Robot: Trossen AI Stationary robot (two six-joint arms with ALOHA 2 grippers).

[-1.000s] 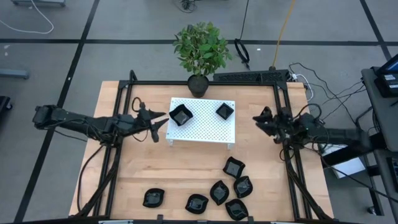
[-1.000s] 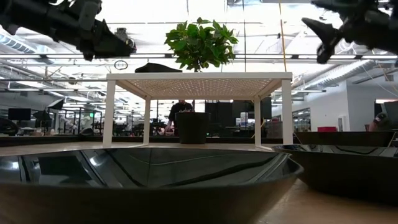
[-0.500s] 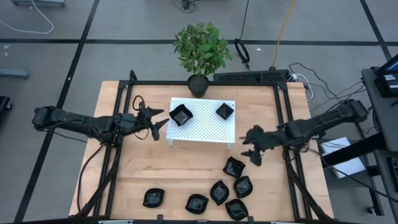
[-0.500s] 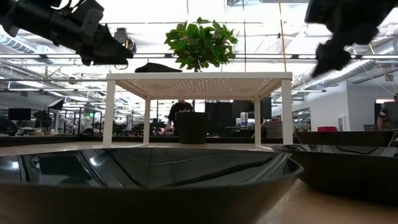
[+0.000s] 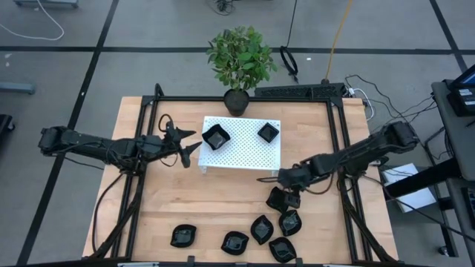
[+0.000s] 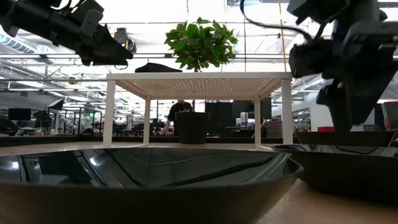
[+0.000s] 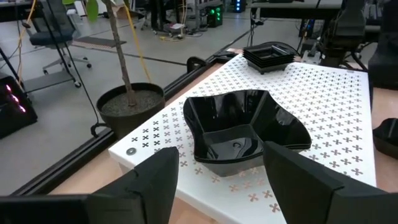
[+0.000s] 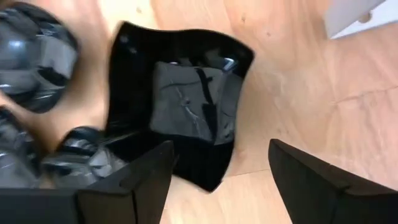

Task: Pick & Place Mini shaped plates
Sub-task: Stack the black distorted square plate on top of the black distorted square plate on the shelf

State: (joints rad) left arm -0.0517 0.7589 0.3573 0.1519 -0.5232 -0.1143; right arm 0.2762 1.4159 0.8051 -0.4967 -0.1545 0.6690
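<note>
Glossy black mini plates sit on the white perforated platform [image 5: 245,152]: a wavy square one [image 5: 215,136] [image 7: 242,130] and a stack of smaller square ones [image 5: 268,133] [image 7: 268,56]. Several more lie on the wooden table near its near edge, among them a square plate [image 5: 278,199] [image 8: 180,106], and others [image 5: 261,228] [image 5: 182,236]. My right gripper [image 5: 286,182] [image 8: 217,180] hovers open just above that square plate, its fingers apart over the plate's edge. My left gripper [image 5: 189,144] [image 7: 221,180] waits open, left of the platform, facing the wavy plate.
A potted plant [image 5: 239,63] stands at the table's far edge behind the platform. A black frame rail [image 5: 148,141] runs along the table's sides. In the low view two plates [image 6: 149,180] [image 6: 342,168] fill the foreground. Bare wood lies between the platform and the near plates.
My right gripper has swung from beside the table's right edge toward the left and near side, dropping down over the square plate by the platform's right near corner. Its arm has stretched out across the table. The plates have stayed where they were.
</note>
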